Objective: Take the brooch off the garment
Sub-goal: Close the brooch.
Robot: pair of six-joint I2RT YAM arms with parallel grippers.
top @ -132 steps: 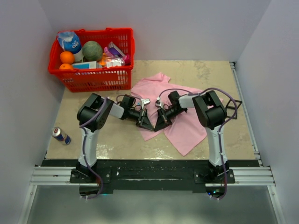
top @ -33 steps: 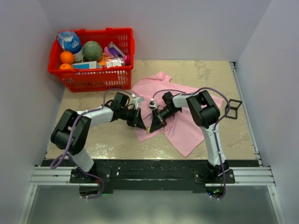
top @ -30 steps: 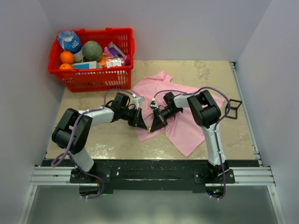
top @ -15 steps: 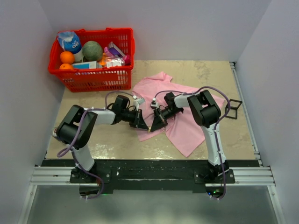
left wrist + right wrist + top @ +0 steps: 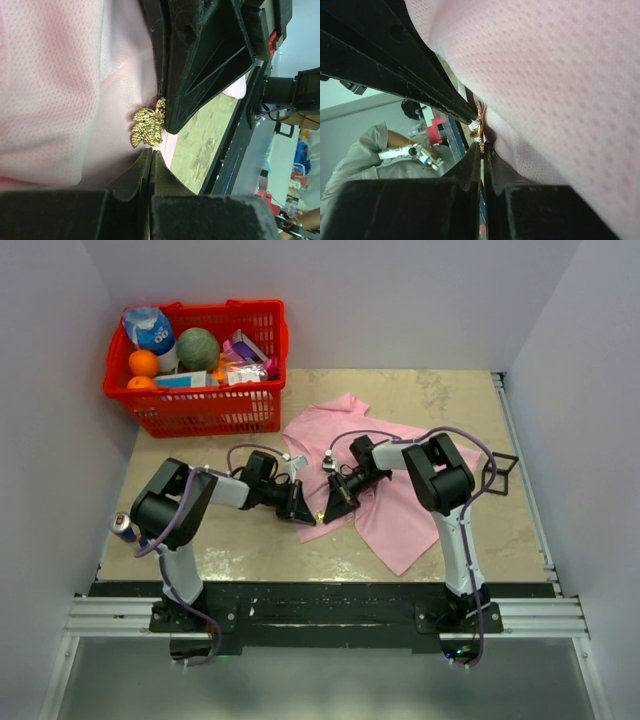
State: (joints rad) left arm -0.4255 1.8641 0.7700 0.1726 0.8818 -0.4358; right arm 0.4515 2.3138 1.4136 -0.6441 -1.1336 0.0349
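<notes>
The garment (image 5: 400,510), a pink T-shirt, lies crumpled right of the table's centre. The brooch (image 5: 147,128) is a small gold cluster on the cloth near the shirt's front left edge (image 5: 318,516). My right gripper (image 5: 481,145) is shut with the brooch's (image 5: 478,120) lower edge caught between its tips. In the top view it (image 5: 326,514) points left and down. My left gripper (image 5: 151,150) is shut, its tips against the cloth just below the brooch and facing the right one (image 5: 307,517). No cloth shows between its jaws.
A red basket (image 5: 210,412) of groceries stands at the back left. A drink can (image 5: 124,526) lies by the left arm's elbow. A black wire stand (image 5: 503,470) sits at the shirt's right edge. Walls close in the table on three sides.
The left arm's elbow has swung inward and forward, now partly covering the can, and its gripper has shifted slightly toward the shirt's edge. The right arm has hardly moved.
</notes>
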